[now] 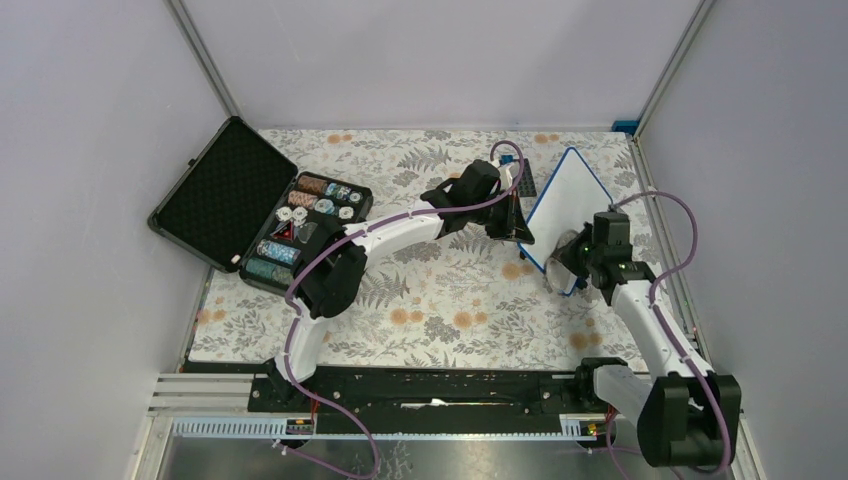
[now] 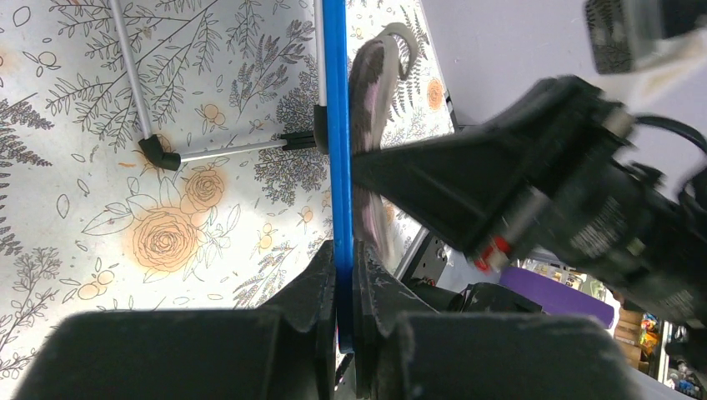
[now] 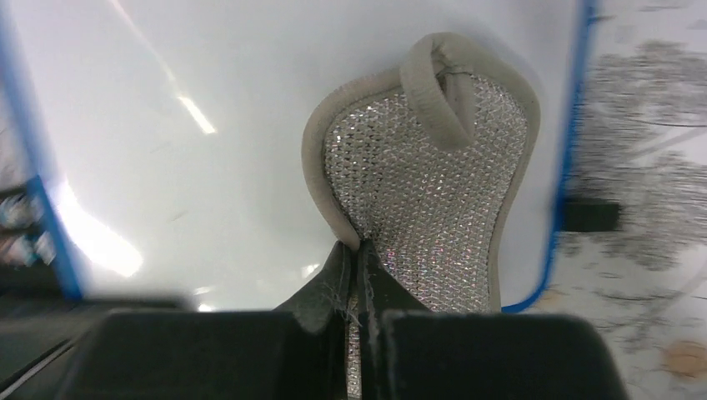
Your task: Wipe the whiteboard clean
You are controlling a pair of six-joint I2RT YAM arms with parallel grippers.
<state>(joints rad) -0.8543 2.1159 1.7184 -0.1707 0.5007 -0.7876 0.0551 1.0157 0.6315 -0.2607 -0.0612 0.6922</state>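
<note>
Orange-and-grey floral table [image 1: 450, 320], with an open black case [image 1: 230, 200] off to the left. The whiteboard [image 1: 568, 200] is at the far right, tilted up rather than lying flat, white face toward the right arm. Left gripper [image 2: 343, 262] is clamped on its thin blue frame. Right gripper [image 3: 358, 258] is pinching a sparkly pad [image 3: 425, 183] that lies against the face. No writing on the bit I can see. My worry: that edge grip is skinny, so a hard scrub could pivot the whiteboard or pop it loose. The pad's only held by its rim too, so it might fold.
</note>
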